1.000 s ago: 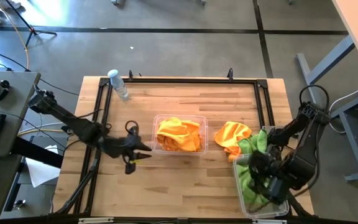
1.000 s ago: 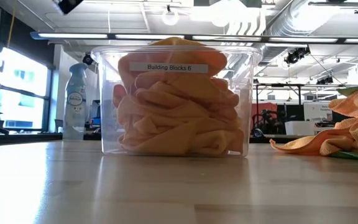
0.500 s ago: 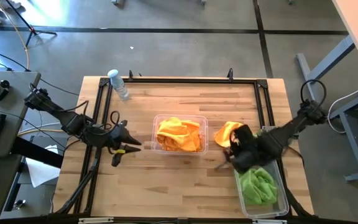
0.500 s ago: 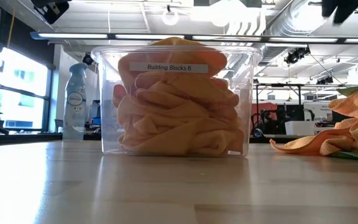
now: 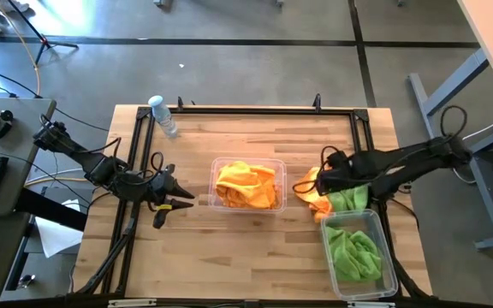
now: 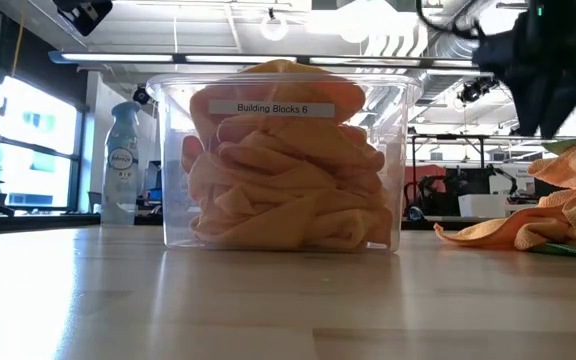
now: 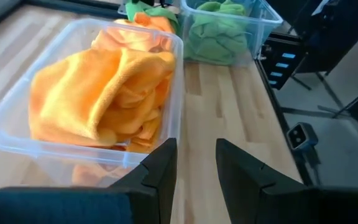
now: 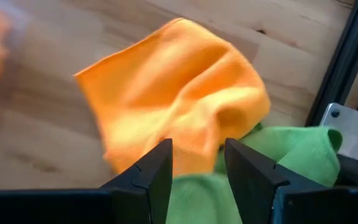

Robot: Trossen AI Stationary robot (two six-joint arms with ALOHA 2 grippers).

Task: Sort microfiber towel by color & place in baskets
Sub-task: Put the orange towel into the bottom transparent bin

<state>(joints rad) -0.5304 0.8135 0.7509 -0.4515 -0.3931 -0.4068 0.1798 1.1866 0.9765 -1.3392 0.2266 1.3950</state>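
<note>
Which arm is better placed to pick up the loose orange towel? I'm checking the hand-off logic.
The right. Its open gripper hangs directly over the loose orange towel on the table. The left gripper, also open, waits beyond the orange-filled basket, farther from that towel.

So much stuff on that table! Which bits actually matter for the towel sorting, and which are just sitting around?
Part of the job:
- orange towels filling the middle basket
- green towels in the right-hand basket
- loose orange towel and green towel on the table, under the open right gripper
- left gripper, open, waiting beside the middle basket

Just lying about:
- spray bottle
</note>
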